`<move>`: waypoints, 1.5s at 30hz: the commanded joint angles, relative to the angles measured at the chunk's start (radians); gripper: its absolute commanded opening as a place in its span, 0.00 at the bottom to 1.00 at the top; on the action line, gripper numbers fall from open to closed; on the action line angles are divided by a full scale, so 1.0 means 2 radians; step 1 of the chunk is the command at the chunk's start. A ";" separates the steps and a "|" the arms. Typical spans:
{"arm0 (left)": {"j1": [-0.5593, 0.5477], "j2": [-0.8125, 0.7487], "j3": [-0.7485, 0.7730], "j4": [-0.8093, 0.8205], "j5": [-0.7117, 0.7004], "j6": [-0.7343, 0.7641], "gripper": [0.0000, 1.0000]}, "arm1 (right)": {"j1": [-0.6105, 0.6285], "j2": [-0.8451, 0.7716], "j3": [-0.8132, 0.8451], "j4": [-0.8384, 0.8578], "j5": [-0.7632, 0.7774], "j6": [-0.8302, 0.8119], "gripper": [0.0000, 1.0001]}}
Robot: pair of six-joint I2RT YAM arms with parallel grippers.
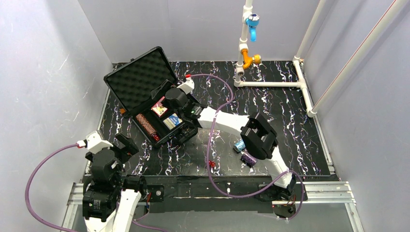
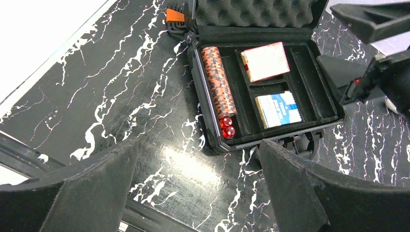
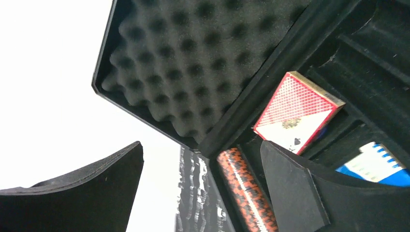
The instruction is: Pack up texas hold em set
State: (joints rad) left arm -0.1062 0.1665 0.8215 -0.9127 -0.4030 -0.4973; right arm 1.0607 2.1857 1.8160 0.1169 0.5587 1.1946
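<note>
Right gripper (image 3: 201, 143), jaws spread wide and holding nothing, hung over the open case (image 1: 138, 79) beside the red card box (image 2: 265, 61), apparently free to fetch another piece. Left gripper (image 2: 199, 145), likewise wide and empty, faced the case across the bench (image 1: 290, 125). Brown chip stack (image 2: 218, 79) and red dice (image 2: 227, 128) shared one channel, with the blue card box (image 2: 278, 109) in its own compartment. Blue chip stack (image 1: 239, 145), purple chip stack (image 1: 249, 157) and a loose die (image 1: 211, 164) lay unpacked on the bench, hence the raised lid.

glossy marbled table (image 2: 121, 96), matt bumpy foam lining (image 3: 193, 58).
</note>
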 commanded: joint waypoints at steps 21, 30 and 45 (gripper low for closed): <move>0.005 0.020 0.001 0.009 0.003 0.008 0.95 | -0.214 0.019 -0.163 0.333 -0.490 -0.076 0.98; 0.014 0.029 0.000 0.013 0.011 0.011 0.95 | -0.178 0.076 0.000 0.101 -0.481 -0.309 0.56; 0.019 0.032 0.000 0.014 0.016 0.014 0.95 | -0.141 0.155 0.143 -0.045 -0.469 -0.443 0.48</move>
State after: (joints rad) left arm -0.0746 0.2081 0.8215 -0.8917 -0.3733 -0.4831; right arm 0.7742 2.4847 2.0418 0.0437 -0.3931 0.3595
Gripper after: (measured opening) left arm 0.953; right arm 0.498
